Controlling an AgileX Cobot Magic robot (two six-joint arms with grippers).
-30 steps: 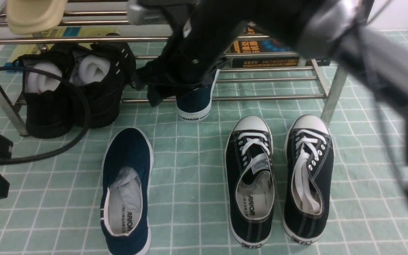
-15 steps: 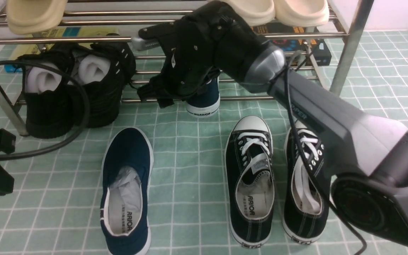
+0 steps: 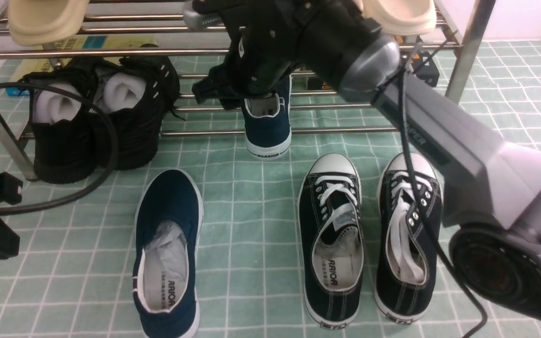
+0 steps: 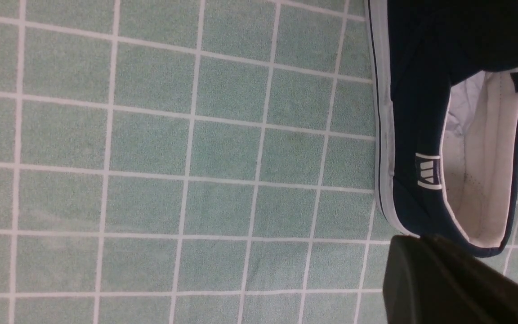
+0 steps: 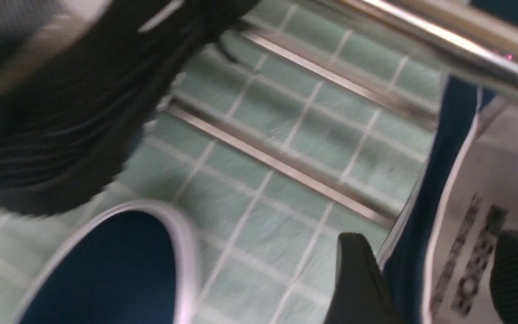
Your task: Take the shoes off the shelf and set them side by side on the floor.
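1. the left claw (image 4: 414, 238) was closed and empty near the heel of the navy slip-on on the floor (image 3: 167, 202).
2. the right claw (image 5: 430, 243) was open, one finger beside the wall of the navy slip-on on the shelf (image 3: 268, 134), the other over its insole.
3. that shoe sat on the lower tier of the shelf (image 3: 129, 53), its heel end past the front rod; its mate lay on the pale green checked floor (image 3: 247, 225).
4. black knit shoes (image 3: 96, 136) with white foam rolls stood at the shelf's left end, and cream clogs (image 3: 47, 21) above. two black lace-up sneakers (image 3: 331, 281) stood on the floor to the right.
5. an upper rod crossed above the right claw, and the right arm hid part of the shelf.
6. the left wrist view showed a striped side tag the front view didn't; the right wrist view showed dark insole print, hidden in front.
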